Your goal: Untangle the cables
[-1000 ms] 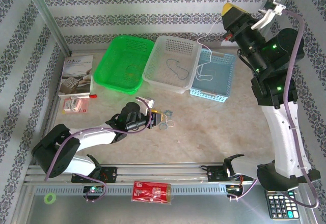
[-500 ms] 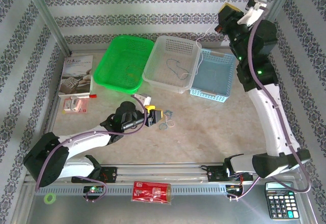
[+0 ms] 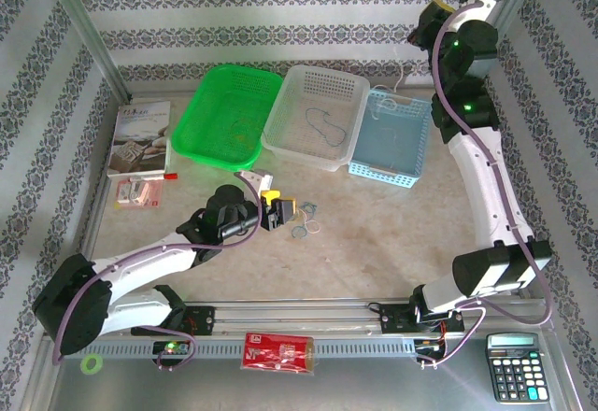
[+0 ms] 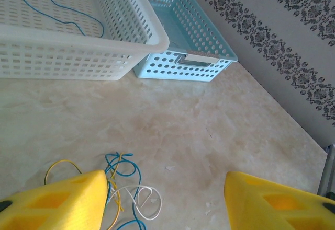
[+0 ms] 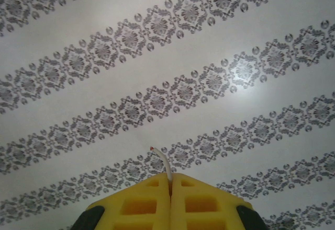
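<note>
**benchrat:** Quick check: what are the two claws doing, and where's the cable mess?

**yamfan:** The left gripper (image 4: 165, 188) is spread wide with nothing between its yellow fingers (image 4: 63, 201). It sits low over the table (image 4: 220, 136). The cables (image 4: 128, 196) are right by its left finger, at about 9 o'clock of the gap in the wrist view. They're yellow, blue and white loops knotted together, lying flat on the tabletop. From the top camera the bundle is just beside the fingertips, at roughly 4 o'clock.

**benchrat:** And the right one?

**yamfan:** The right gripper (image 5: 171, 176) is pinched tight on a white cord (image 5: 166, 163), with a short end poking past the tips at 12 o'clock. It's lifted high at the 1 o'clock corner of the top view, facing the patterned wall (image 5: 209, 57). A thin pale line runs down from it toward the blue basket (image 3: 385, 174) at its 7 o'clock. I can't tell how much of the cord lies inside.

**benchrat:** Baskets?

**yamfan:** There are three in a row along the far side, edges meeting. Going from the left gripper, the green basket (image 3: 210, 103) is at 11 o'clock, the white basket (image 3: 299, 79) at 1 and the blue basket at 2. A loose blue cord (image 4: 78, 13) lies in the white basket. A booklet (image 3: 140, 137) sits at 10 o'clock, well apart from the tangle.
</note>
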Controlling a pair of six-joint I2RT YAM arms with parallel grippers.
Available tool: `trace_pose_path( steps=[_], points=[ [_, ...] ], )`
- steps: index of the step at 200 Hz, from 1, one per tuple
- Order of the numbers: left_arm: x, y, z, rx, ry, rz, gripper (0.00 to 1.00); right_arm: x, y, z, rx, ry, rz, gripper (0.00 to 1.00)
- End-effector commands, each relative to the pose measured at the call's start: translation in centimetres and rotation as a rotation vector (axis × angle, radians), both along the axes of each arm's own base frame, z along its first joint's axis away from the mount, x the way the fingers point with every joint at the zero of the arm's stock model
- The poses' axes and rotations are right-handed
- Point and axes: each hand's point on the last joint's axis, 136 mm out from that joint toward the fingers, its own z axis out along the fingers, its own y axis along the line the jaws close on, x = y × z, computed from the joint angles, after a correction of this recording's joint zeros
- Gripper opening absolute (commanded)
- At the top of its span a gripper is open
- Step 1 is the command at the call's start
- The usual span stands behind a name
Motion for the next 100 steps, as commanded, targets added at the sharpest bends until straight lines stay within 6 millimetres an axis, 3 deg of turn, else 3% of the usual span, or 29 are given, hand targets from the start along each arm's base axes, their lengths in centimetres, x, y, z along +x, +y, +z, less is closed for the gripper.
trace_pose_path(
  steps=[1,36,66,83,100],
  points=[
    [0.0,-0.5,1.8,-0.018,-0.025,-0.006,0.62,0.7,-0.7,-1.6,-0.014,0.013,-0.044,0.00],
    [-0.1,-0.5,2.4,-0.027,-0.029,-0.008,0.63,2.1,0.7,-11.1,0.010,0.172,-0.021,0.00],
    [-0.3,-0.2,2.6,-0.032,-0.029,-0.003,0.64,2.2,0.9,-19.1,0.026,0.292,-0.041,0.00],
    [-0.5,0.0,2.6,-0.029,-0.027,-0.001,0.65,2.1,0.4,-22.0,0.029,0.335,-0.064,0.00],
    [-0.6,0.2,2.6,-0.028,-0.025,0.002,0.66,2.4,-0.3,-23.3,0.021,0.360,-0.087,0.00]
  ],
)
